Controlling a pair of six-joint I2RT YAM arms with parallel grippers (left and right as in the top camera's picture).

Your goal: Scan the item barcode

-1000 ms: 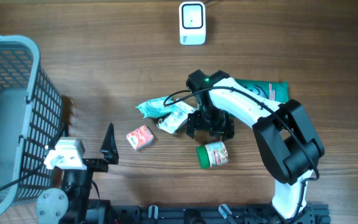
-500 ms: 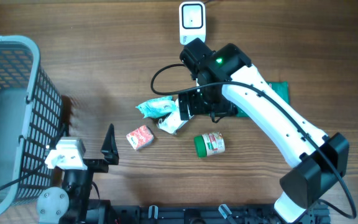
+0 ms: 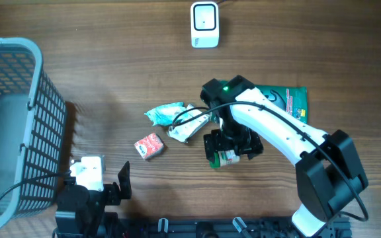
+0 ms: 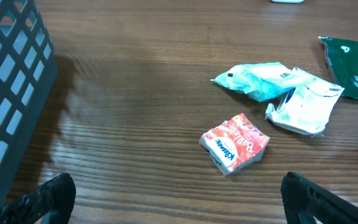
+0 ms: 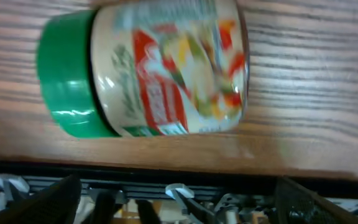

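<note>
The right end effector [image 3: 232,145] has swung back from the far side, by the scanner, and now sits low over the jar [image 5: 166,68], covering part of it from overhead. The jar has shifted a little far and left of where it lay a second ago. The green packet [image 3: 286,100] shows again. The left end effector [image 4: 182,202] has drawn back toward the near edge of the tabletop [image 3: 111,86]

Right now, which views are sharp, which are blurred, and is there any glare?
Right wrist: the jar is smeared and its label is unreadable. Left wrist: sharp, and the tissue pack print is legible; a pale sheen lies on the table near the basket. Overhead: crisp, with even light and a soft shadow beside the basket.
</note>
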